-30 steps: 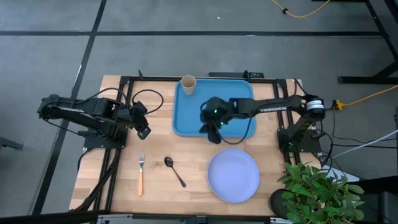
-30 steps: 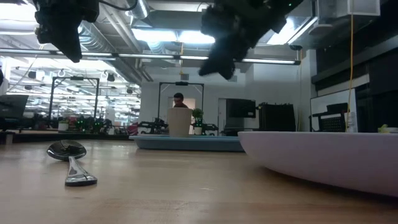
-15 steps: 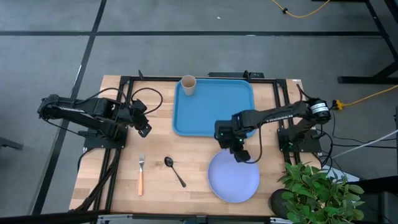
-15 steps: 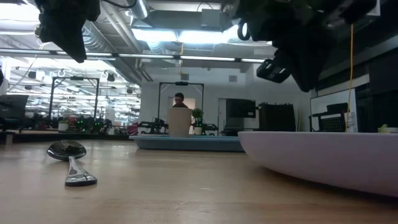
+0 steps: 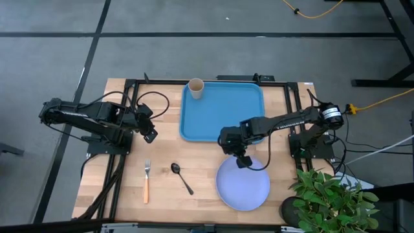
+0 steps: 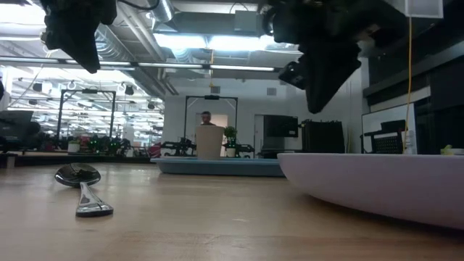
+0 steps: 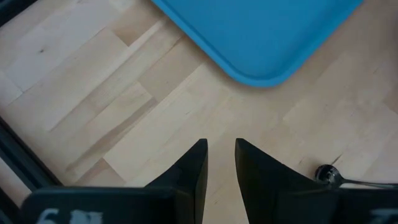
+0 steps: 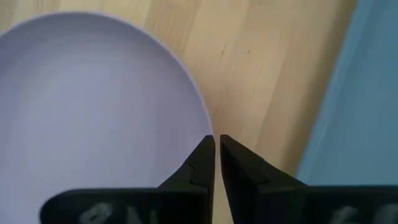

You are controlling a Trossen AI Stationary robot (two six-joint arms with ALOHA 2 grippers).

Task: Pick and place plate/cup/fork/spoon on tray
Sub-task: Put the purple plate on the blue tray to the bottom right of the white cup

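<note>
The blue tray [image 5: 223, 113] lies at the table's far middle, with the tan cup [image 5: 195, 88] standing upright in its far-left corner. The lavender plate [image 5: 243, 183] lies flat near the front right. The orange-handled fork [image 5: 147, 182] and the dark spoon [image 5: 182, 177] lie flat at the front left. My right gripper [image 5: 242, 162] hangs shut above the plate's far-left rim [image 8: 198, 106], pointing steeply down and well clear of it, as the low view shows [image 6: 319, 101]. My left gripper [image 5: 150, 136] waits open over bare wood left of the tray [image 7: 220, 155].
A potted plant [image 5: 326, 197] crowds the table's near-right corner beside the plate. Black frame rails [image 5: 129, 116] and cables run along the table's left and right sides. Bare wood lies between the tray and the cutlery.
My right gripper has swung from over the tray's near edge toward the table's near-right, ending above the plate's far rim. It has tipped more steeply downward and rolled while moving. It stayed shut. No object has moved.
</note>
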